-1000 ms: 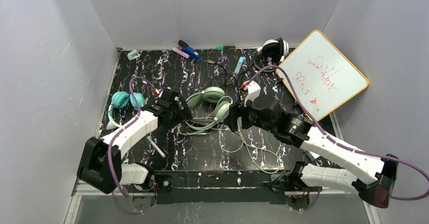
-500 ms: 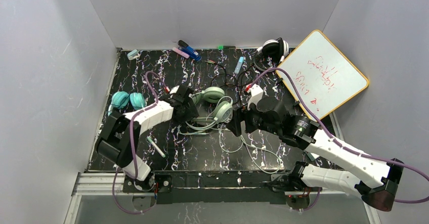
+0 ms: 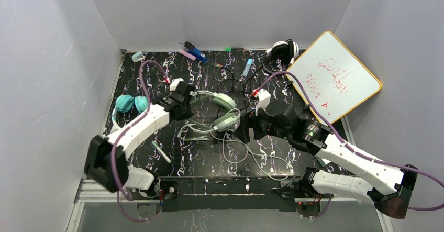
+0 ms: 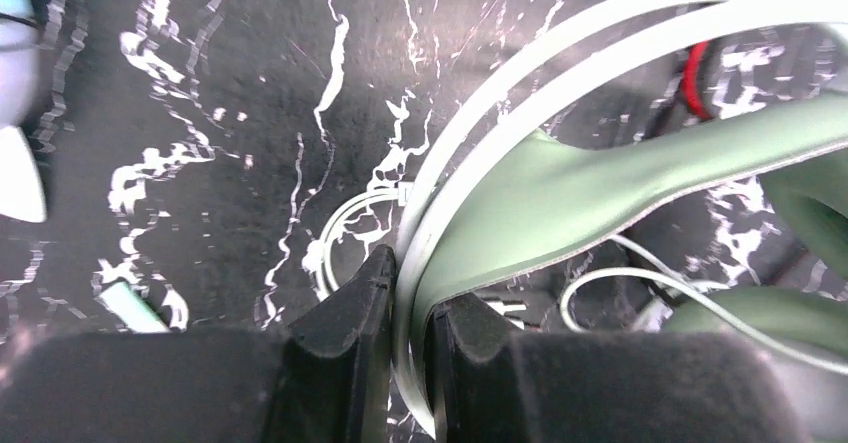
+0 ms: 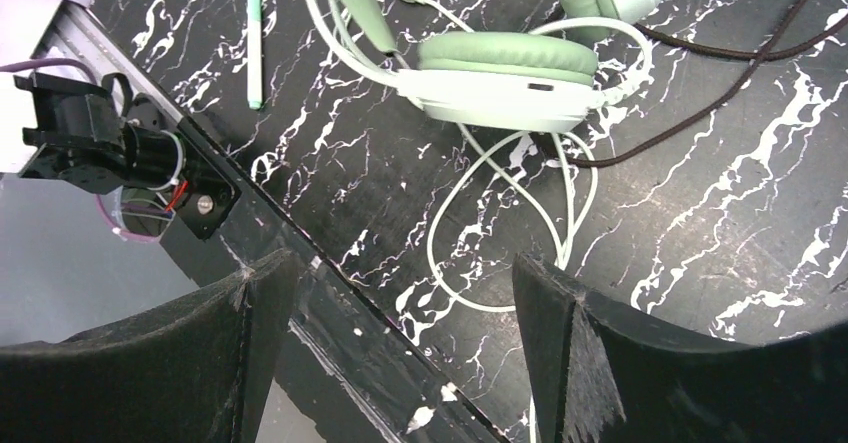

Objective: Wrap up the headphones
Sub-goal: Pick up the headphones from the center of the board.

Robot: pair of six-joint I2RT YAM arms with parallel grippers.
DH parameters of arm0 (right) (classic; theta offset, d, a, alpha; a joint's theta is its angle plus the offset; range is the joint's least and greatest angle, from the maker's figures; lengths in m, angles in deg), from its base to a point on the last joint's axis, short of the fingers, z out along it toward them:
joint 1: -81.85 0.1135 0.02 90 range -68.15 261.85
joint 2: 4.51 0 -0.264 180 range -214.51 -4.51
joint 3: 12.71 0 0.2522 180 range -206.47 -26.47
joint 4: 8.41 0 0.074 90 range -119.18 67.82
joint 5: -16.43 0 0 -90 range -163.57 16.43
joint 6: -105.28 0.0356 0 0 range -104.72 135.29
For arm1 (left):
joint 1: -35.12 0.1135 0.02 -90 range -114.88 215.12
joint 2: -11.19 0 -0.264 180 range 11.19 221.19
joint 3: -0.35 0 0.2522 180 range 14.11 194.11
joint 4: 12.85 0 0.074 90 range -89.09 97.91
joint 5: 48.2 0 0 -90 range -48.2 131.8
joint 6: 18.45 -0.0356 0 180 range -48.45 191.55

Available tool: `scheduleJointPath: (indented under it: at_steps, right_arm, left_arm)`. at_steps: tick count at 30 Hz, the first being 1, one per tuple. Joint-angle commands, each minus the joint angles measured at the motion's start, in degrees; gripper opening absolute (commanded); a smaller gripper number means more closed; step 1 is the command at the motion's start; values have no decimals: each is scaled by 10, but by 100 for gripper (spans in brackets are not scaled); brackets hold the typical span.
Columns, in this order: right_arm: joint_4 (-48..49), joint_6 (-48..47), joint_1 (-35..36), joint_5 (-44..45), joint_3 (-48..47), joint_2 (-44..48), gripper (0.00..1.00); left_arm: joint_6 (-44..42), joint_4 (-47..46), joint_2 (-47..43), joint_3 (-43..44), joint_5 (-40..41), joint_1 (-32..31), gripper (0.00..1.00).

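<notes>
mint-green headphones (image 3: 221, 110): centre of the top view, on the black marbled counter (image 3: 204, 153), pale cable (image 5: 432, 253) looping toward the bottom
left pincer (image 4: 410, 298): clamped on the headband (image 4: 600, 183)
right pincer (image 5: 400, 283): spread apart, above the cable

Whiteboard (image 3: 335, 77) at right, markers (image 3: 193, 52) along far edge

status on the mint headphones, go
Left gripper shut on band of mint-green headphones. Right gripper open, above loose pale cable. Dark cable runs close by the cup.
</notes>
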Motion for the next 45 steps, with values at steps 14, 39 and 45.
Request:
scheduleJointPath:
  at_steps: [14, 39, 45]
  right_arm:
    - [157, 40, 2, 5, 72, 46, 88]
    - [301, -46, 1, -93, 181, 146, 91]
    - [298, -90, 1, -40, 155, 148, 90]
  left_arm:
    - [-76, 142, -303, 58, 13, -5, 0]
    - [99, 172, -220, 430, -315, -5, 0]
    - [146, 130, -209, 422, -433, -5, 0]
